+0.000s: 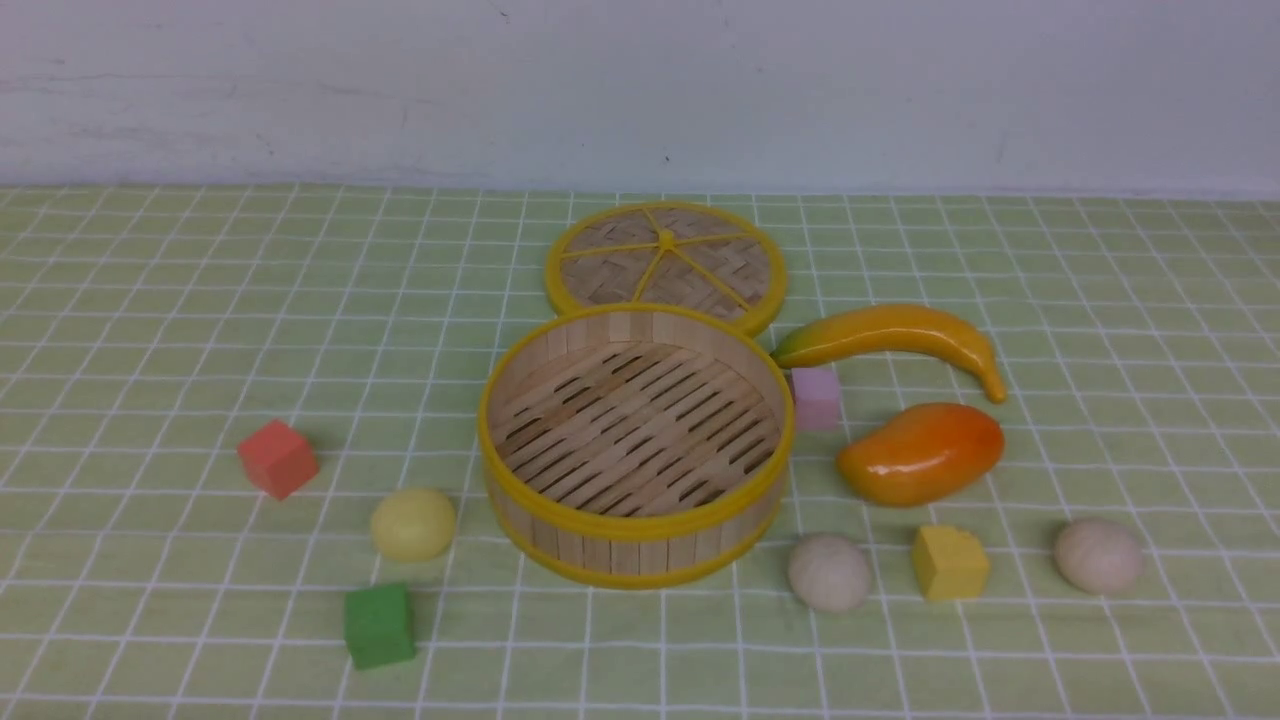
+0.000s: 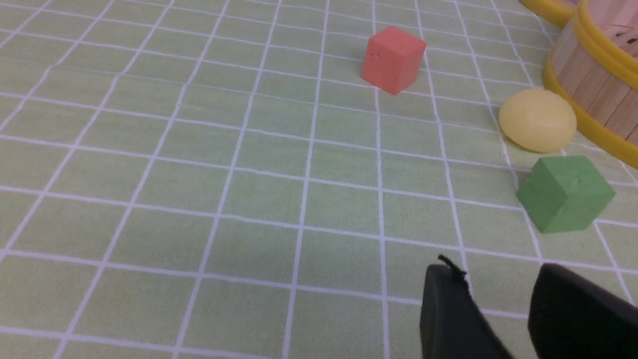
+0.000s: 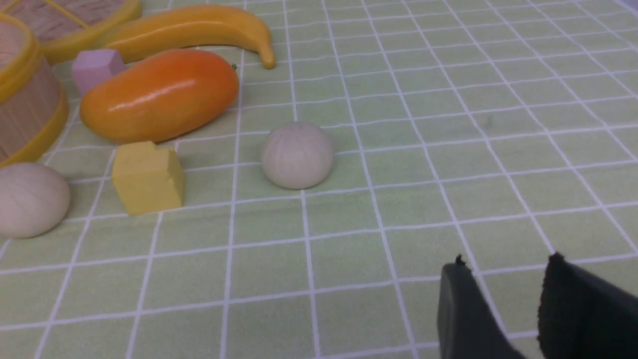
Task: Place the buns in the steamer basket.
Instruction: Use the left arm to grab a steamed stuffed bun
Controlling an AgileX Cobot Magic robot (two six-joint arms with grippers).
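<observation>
Yellow bun: the pale yellow bun [image 1: 413,524] is placed on the counter [image 1: 180,600], to the left of the steamer basket [image 1: 640,550], near it but apart.
Beige buns: one beige bun [image 1: 830,572] is seen near the basket, on its right and nearer side; the other beige bun [image 1: 1098,556] is set farther to the right, and the yellow cube [image 1: 950,563] is found between these two.
Basket: its round bamboo wall is stood upright in the middle, and through the open top only the slatted floor is seen.
Lid: the woven lid [image 1: 600,280] is laid flat just behind the basket.
Left side: the red cube [image 1: 278,459] and the green cube [image 1: 379,625] are placed near the yellow bun.
Right side: the pink cube [image 1: 816,398], the banana [image 1: 890,328] and the glossy mango [image 1: 922,453] are gathered beside the basket.
Surface: the counter is covered by a light green cloth, crossed with white grid lines.
Room: behind the counter a pale wall [image 1: 640,95] is seen, marked by thin cracks and small dark spots.
Left hand [image 2: 491,269]: its fingers are held apart, with nothing grasped.
Right hand [image 3: 508,262]: it is likewise released, above the cloth.
</observation>
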